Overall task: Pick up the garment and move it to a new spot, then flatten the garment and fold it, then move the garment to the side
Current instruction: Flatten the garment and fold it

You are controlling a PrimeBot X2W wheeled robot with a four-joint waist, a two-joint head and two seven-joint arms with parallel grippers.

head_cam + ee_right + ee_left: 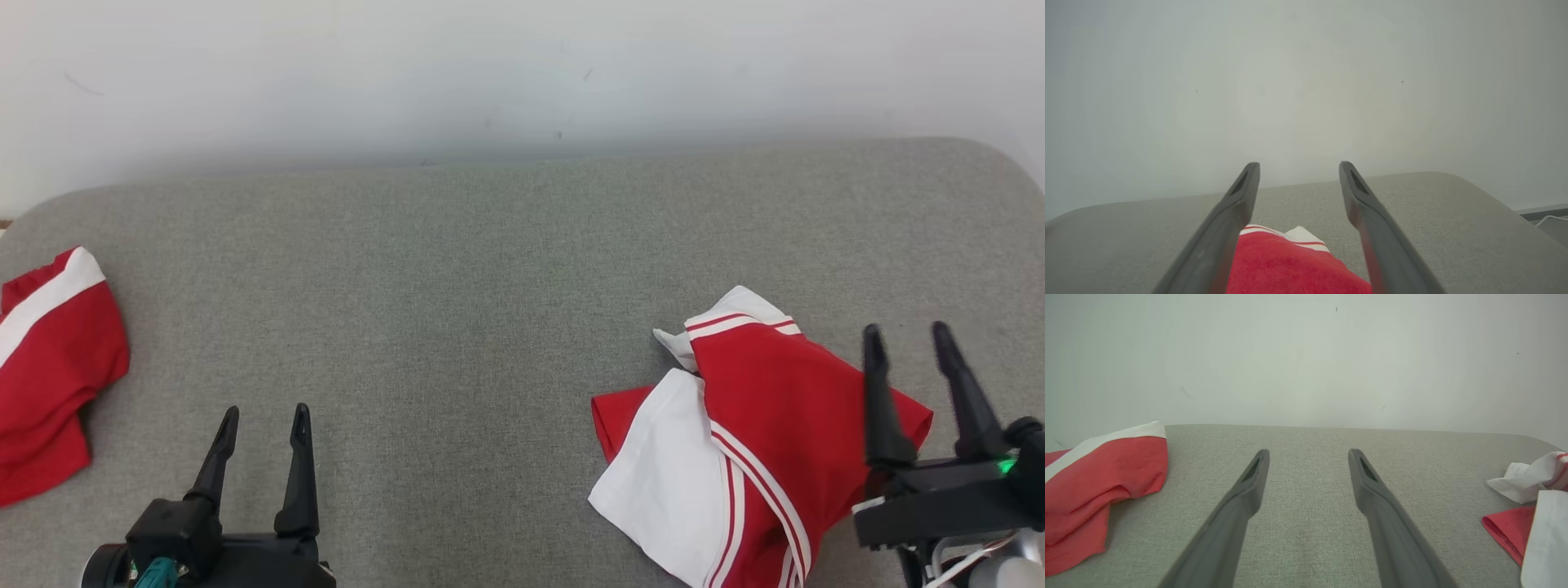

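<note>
Both grippers are being held low over the near edge of the grey padded surface (490, 269), with their fingers being pointed toward the white wall (522, 73). The left gripper (268, 410) (1309, 452) is being held open and empty above bare fabric toward the near-left corner. The right gripper (906, 329) (1299, 164) is also being held open, with nothing being pinched between its fingers. It is being held above the right side of the crumpled red-and-white striped garment (775, 425) (1286, 265) (1506, 526); no cloth is being touched. That garment is being supported in a bunched heap toward the near-right corner, with a white panel being shown on its left side. A second red garment with a white band (49, 367) (1106, 477) is being supported at the left edge, well apart from the first.
</note>
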